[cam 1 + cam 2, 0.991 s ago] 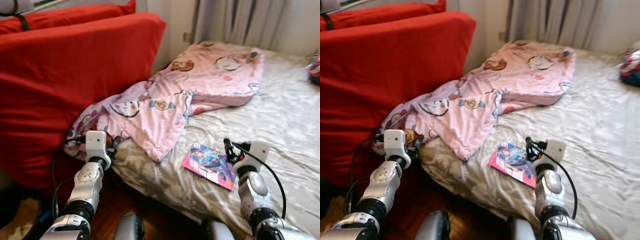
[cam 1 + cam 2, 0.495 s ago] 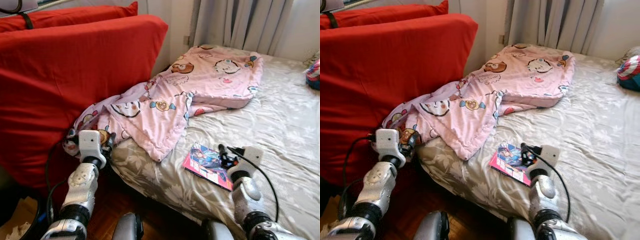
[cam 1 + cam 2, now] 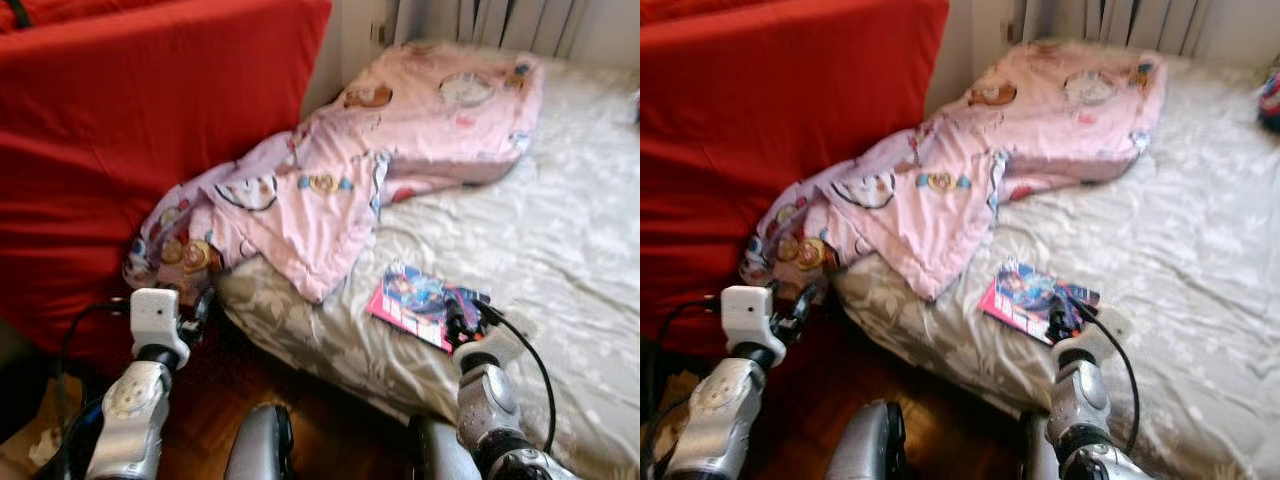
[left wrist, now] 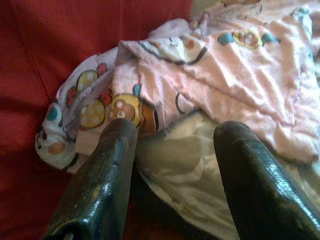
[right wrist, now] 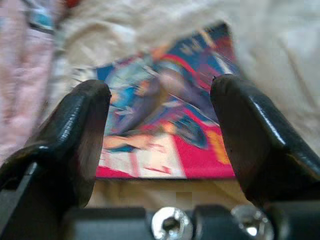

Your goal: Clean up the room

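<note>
The right end effector point(image 5: 160, 145) has its fingers spread wide and hangs just above the book point(image 5: 165, 115), which lies flat on the bed point(image 3: 560, 230) in the lower middle of the left eye view, presumably so the fingers can straddle its near edge. The left end effector point(image 4: 172, 165), also open, points at the blanket point(image 3: 330, 190) where it spills off the bed's corner against the red cushion point(image 3: 120, 150) (probably the next thing to tidy).
</note>
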`<state>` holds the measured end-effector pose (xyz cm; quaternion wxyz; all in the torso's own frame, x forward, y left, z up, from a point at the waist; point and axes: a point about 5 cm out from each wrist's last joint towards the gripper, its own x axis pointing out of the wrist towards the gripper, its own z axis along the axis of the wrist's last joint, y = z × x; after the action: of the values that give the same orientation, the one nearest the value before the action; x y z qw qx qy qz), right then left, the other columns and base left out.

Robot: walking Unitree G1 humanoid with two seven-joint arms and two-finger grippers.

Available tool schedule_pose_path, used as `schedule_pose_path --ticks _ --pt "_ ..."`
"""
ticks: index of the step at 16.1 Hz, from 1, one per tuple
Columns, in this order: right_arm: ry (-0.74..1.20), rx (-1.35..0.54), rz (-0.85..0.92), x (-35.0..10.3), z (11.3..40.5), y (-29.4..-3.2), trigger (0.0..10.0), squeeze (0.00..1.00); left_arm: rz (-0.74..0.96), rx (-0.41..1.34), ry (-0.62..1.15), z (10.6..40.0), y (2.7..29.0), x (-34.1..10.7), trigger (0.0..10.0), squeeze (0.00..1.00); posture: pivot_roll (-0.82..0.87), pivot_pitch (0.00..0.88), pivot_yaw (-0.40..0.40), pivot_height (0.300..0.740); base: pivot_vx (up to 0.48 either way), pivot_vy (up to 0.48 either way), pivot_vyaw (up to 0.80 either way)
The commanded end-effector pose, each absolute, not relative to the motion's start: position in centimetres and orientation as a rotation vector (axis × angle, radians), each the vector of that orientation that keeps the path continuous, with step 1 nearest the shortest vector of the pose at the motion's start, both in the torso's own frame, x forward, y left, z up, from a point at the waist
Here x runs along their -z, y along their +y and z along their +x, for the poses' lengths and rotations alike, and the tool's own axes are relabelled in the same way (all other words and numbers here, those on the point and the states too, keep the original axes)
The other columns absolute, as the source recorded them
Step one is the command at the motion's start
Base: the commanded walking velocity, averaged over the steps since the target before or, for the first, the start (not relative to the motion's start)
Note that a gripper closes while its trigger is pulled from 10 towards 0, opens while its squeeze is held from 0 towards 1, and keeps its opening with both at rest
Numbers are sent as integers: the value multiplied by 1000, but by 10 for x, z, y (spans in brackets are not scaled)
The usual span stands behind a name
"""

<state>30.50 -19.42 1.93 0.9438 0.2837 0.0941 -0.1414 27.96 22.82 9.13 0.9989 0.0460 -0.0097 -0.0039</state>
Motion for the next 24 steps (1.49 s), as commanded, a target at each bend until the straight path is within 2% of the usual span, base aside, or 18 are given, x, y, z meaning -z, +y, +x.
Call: schedule_pose_path --ticks 1,4,7,12,20,24 --pt "226 327 613 -9 296 -197 10000 0 104 -4 -10 272 235 -97 10000 0 248 233 85 587 0 0 0" --pt "249 348 644 -3 290 -201 10000 0 114 3 12 261 233 -100 10000 0 260 268 94 587 0 0 0" --pt "250 355 733 0 288 -202 10000 0 128 3 36 252 235 -104 10000 0 276 274 100 587 0 0 0" --pt "216 323 784 -6 293 -205 10000 0 151 -3 71 242 239 -109 10000 0 292 288 116 587 0 0 0" --pt "51 304 795 -29 306 -219 10000 0 144 -6 100 234 237 -111 10000 0 292 302 110 587 0 0 0" --pt "46 306 806 -29 307 -222 10000 0 144 -6 106 232 237 -112 10000 0 296 307 112 587 0 0 0"
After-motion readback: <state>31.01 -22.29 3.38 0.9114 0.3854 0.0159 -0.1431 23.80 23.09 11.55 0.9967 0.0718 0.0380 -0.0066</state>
